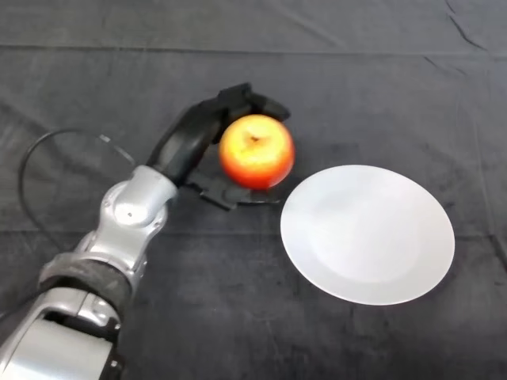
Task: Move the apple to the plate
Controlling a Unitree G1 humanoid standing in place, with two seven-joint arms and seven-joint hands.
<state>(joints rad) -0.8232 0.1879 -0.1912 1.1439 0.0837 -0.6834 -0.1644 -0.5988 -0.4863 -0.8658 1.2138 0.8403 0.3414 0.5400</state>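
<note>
The bench [95, 63], draped in a dark, creased cloth, fills the whole head view and carries everything else. Next in size is the robot's left arm [119, 237], silver-grey, rising from the lower left corner and reaching up and to the right toward the middle of the bench. The white plate [368, 265] comes after it: round, bare, lying flat on the cloth to the right of centre.

The apple [256, 151], red shading to yellow-orange near its stem hollow, sits just up and to the left of the plate, near the plate's upper left rim but not over it. Whether the fruit rests on the cloth or is already lifted a little cannot be told from this angle.

The black left hand [190, 142] is clasped around the apple. Its fingers [257, 103] curl over the far side of the fruit, while the thumb [218, 194] reaches under the near side, so the apple is cradled between them with the palm on its left.

The relation that matters for the coming move is simple: the plate lies to the right of and slightly nearer than the held apple, close by. I judge that the grasp is made and the carry remains, a short sweep rightward and toward the robot until the fruit is over the plate's middle, then a lowering and release.
</note>
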